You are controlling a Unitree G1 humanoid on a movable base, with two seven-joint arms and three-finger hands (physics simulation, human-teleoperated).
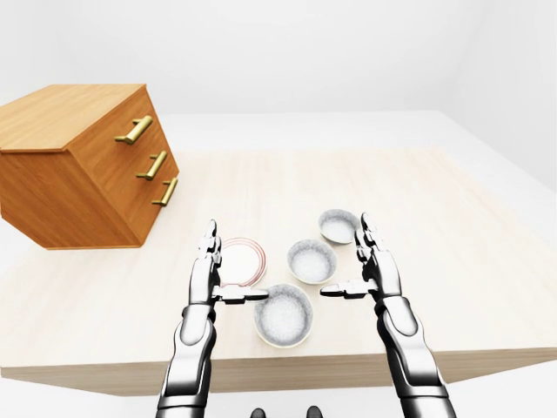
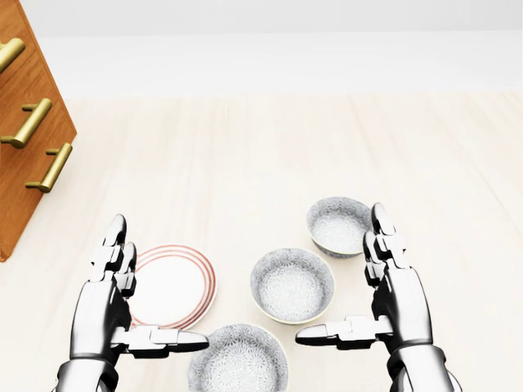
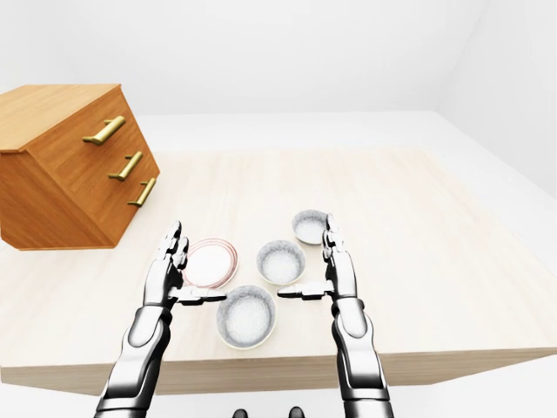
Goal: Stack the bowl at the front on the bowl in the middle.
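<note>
Speckled grey front bowl [image 2: 238, 359] sits on the counter [image 2: 245, 163] between left hand [image 2: 102, 306] and right hand [image 2: 398, 302], fingers apart, seemingly not touching it; middle bowl [image 2: 292, 285] lies just up-right in the head view.

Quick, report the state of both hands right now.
Left hand: open, holding nothing, left of the bowl at the head view's bottom edge.
Right hand: open, holding nothing.

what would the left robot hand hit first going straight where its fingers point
Probably nothing: the left robot hand points up the head view over bare table, passing between the plate and the wooden drawer chest.
</note>
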